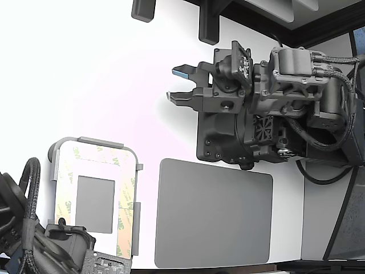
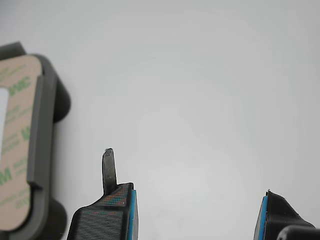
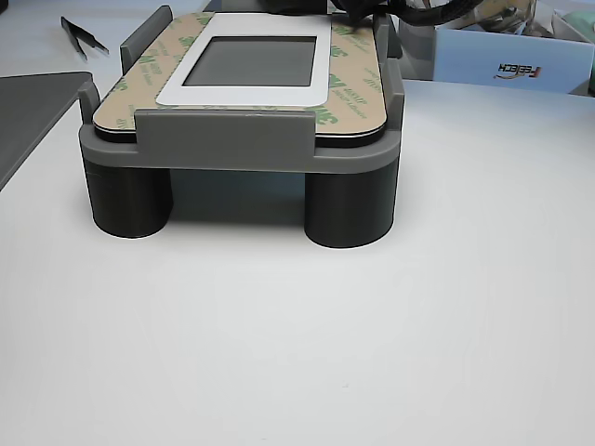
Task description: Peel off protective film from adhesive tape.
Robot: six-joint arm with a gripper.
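Note:
A white plate with a small grey rectangle rests in a grey holder at the exterior view's lower left. Cream protective film with green 3M logos frames the rectangle, covering the adhesive tape beneath it. The other view shows the film lying flat on the raised holder. My gripper hovers over bare table, well up and to the exterior view's right of the holder. It is open with nothing between its blue-padded fingers. In the wrist view the film shows at the picture's edge.
A large dark grey mat lies beside the holder on the exterior view's right. A second arm sits at the holder's near end. Black tweezers and a white box lie behind the holder in the other view.

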